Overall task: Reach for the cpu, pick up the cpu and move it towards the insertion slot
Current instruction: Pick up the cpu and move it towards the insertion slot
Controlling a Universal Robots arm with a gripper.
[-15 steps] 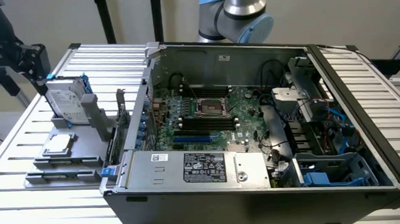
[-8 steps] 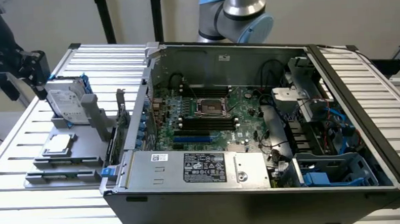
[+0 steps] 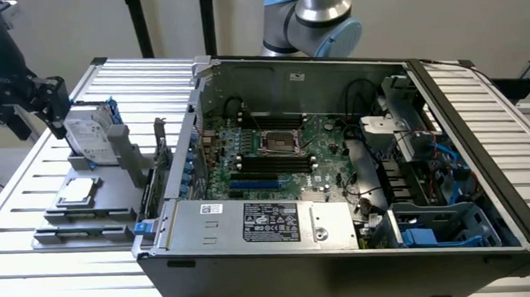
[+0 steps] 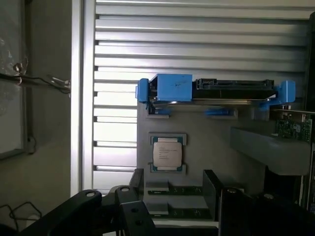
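The gripper (image 3: 29,98) hangs at the exterior view's upper left, jaws apart and empty. The cpu (image 3: 79,189) lies flat in its grey holder (image 3: 81,232) at left-centre, well apart from the insertion slot (image 3: 278,142). An off-centre descent could clip the upright hard drive (image 3: 90,132) or tilt the chip.

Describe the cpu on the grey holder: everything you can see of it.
The cpu is a small flat square chip: silvery metal top with faint print, pale rim. It lies flat, face up, in a square recess of the grey holder on the slatted table, near the blue-framed hard drive. Only the holder touches it; the open claw hangs apart from it.
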